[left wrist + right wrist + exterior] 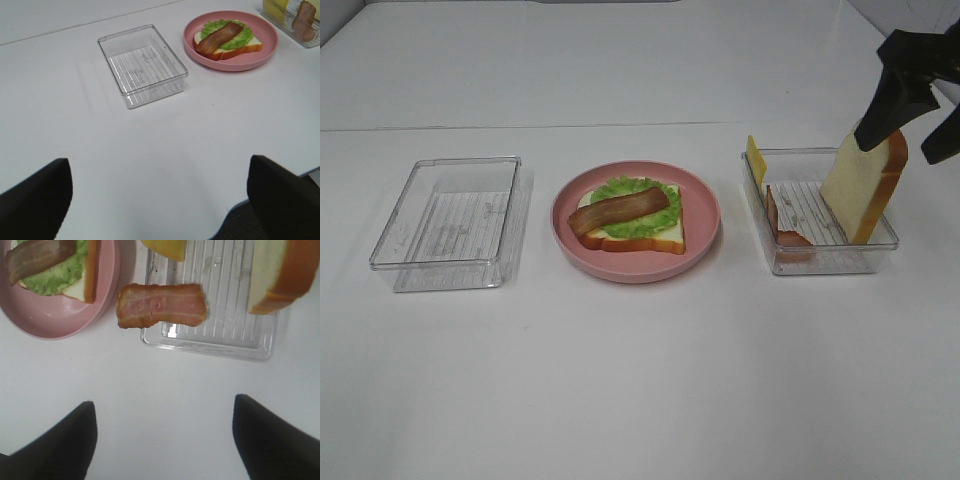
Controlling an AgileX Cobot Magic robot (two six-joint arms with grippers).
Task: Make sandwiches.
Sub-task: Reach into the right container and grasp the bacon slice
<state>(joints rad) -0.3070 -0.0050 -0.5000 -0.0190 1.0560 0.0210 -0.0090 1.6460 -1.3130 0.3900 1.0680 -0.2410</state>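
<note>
- The counter (640,400) is nearest in the high view. The task's things stand in a row farther back.
- The left tray (388,240) holds nothing. The right tray (820,262) holds the spare parts.
- The pink plate (705,210) sits between the trays and carries the sandwich (628,215). So far it is one bread slice, lettuce and a bacon strip, with no cheese or top slice.
- The right tool (163,402) hangs over the right tray, fingers spread with nothing between them. It looks to be fetching the next layer.
- The left tool (159,160) is spread and empty, over bare counter near the left tray. It does not show in the high view.
- The bread slice (860,190) stands tilted in the right tray. A finger overlaps its top edge, but contact cannot be told. Taking it would call for closing across its thickness, lifting it clear of the wall and laying it flat.
- The spare bacon (161,305) leans on the tray wall nearer the plate.
- The cheese square (756,160) stands at the tray's far corner, cut off in the right wrist view. It may belong on first.
</note>
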